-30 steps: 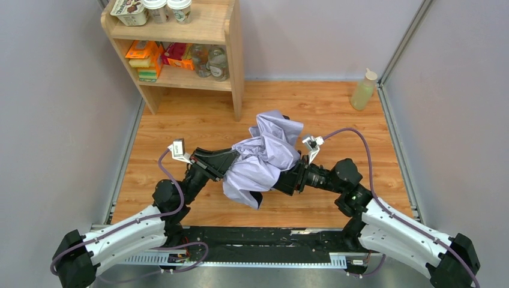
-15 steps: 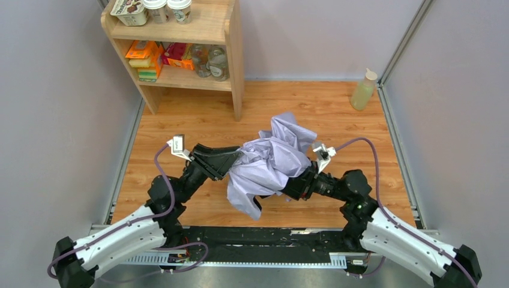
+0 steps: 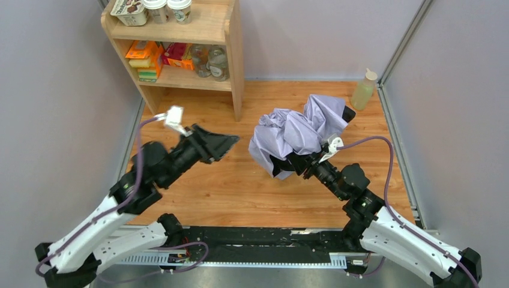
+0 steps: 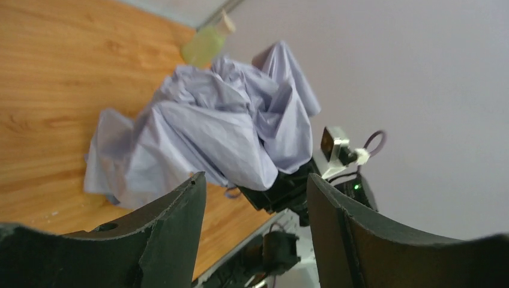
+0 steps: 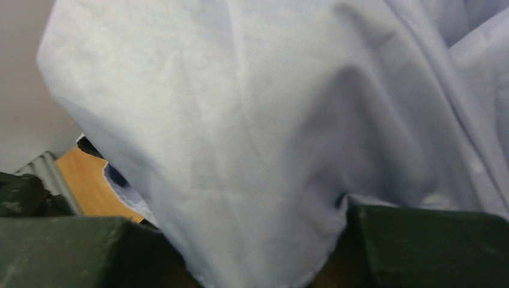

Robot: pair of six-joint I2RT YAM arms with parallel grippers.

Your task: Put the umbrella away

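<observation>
Now | tub [image 3: 129, 11] label was illegible | umbrella [image 3: 300, 132] hung crumpled, lilac | left gripper [image 3: 230, 146] gaped empty | right gripper [image 5: 252, 243] pinched its fabric

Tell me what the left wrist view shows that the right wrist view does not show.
Only the left wrist view shows the open left gripper holding nothing, the green bottle beyond it, and the right arm under the fabric. Only the right wrist view shows the right gripper close up, closed on the fabric. Both show the umbrella and a part of the wooden table.
</observation>
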